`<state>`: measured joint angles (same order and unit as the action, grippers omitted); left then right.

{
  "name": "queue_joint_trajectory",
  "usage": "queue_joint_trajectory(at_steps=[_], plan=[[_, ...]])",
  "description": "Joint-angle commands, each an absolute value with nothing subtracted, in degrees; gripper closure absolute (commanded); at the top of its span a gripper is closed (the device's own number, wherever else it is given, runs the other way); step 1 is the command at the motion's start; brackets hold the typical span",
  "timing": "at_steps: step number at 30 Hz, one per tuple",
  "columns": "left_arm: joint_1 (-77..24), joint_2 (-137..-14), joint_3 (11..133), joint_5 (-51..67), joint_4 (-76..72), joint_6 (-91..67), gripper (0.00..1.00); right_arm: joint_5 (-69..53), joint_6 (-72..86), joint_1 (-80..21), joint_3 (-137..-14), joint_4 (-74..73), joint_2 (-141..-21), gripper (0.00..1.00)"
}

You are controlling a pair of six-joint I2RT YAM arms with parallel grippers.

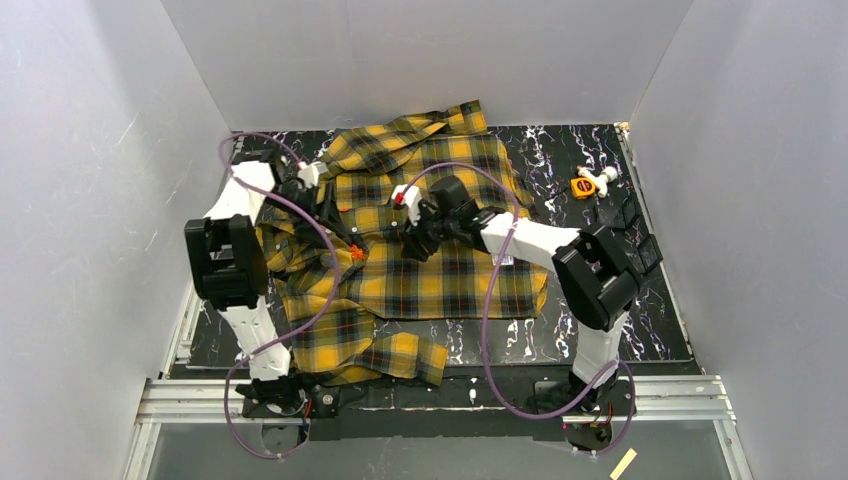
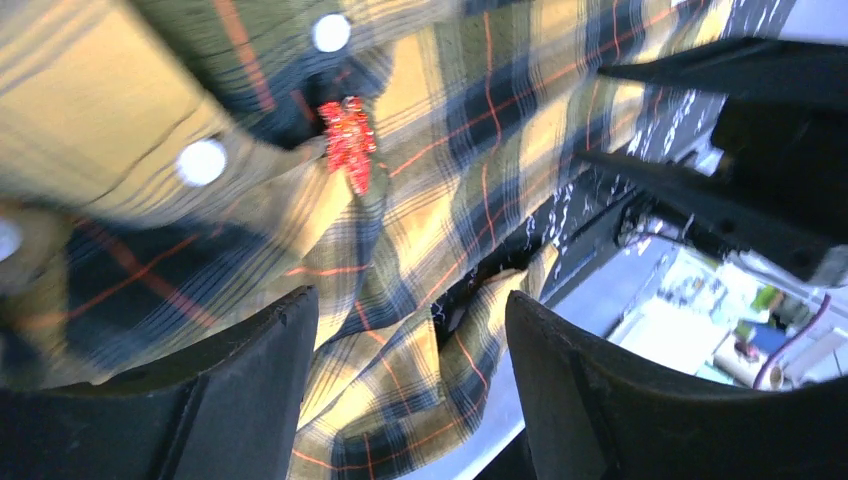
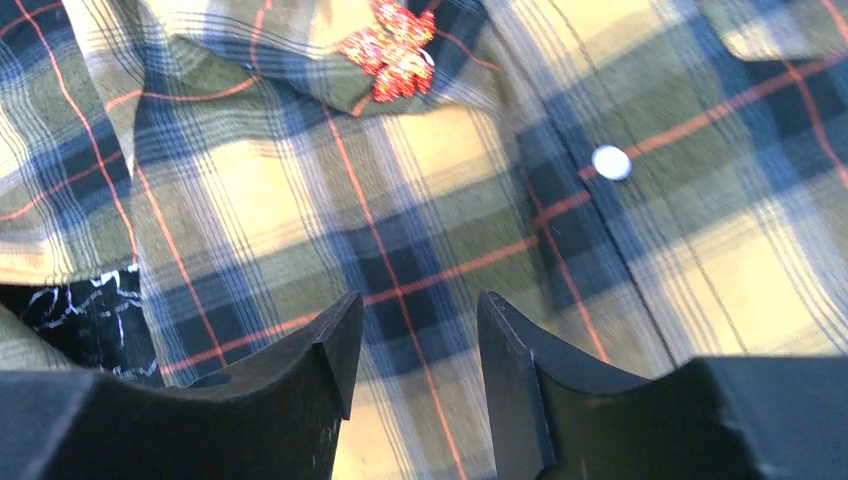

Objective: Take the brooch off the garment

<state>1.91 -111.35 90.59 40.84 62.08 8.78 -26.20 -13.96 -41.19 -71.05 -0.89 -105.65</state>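
Top external: orange item (image 1: 583,186) lies near the garment (image 1: 440,280).

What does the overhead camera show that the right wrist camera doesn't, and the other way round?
Only the overhead view shows the whole shirt, the black table, the left arm, the right arm and a small orange-and-white object at far right. Only the right wrist view shows a white snap button and its open pincer close up. Both show plaid fabric and the red brooch.
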Motion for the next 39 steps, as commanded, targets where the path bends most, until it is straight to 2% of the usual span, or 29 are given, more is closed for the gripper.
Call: queue_joint_trajectory(at_steps=[1, 4, 10, 16, 22, 25, 32, 39], plan=[[5.79, -103.63, 88.26, 39.64, 58.64, 5.47, 0.36, -20.54, -12.38, -46.1, -75.29, 6.65, -109.12, 0.46], [8.46, -102.9, 87.49, 41.68, 57.82, 2.54, 0.38, -18.08, -10.61, -48.58, -79.03, 8.15, -112.94, 0.47], [10.15, -98.68, 84.57, 38.51, 56.85, 1.64, 0.38, -14.74, -5.32, -52.19, -86.64, 9.31, -119.86, 0.41], [10.49, -95.65, 82.79, 36.96, 56.39, 1.41, 0.38, -13.11, -5.61, -54.17, -89.62, 9.69, -123.83, 0.4], [10.66, -94.19, 81.88, 35.72, 56.36, 1.47, 0.37, -12.26, -5.88, -55.71, -90.77, 9.85, -125.75, 0.34], [10.84, -94.0, 82.06, 35.67, 56.34, 1.19, 0.36, -7.99, -6.57, -56.47, -91.44, 9.59, -126.69, 0.37], [11.08, -93.8, 82.11, 35.16, 56.34, 1.23, 0.36, -0.45, -7.18, -56.56, -91.35, 10.39, -125.98, 0.52], [11.09, -94.53, 82.85, 35.64, 56.34, 1.23, 0.36, -0.64, -5.65, -55.55, -91.07, 11.34, -123.96, 0.56]])
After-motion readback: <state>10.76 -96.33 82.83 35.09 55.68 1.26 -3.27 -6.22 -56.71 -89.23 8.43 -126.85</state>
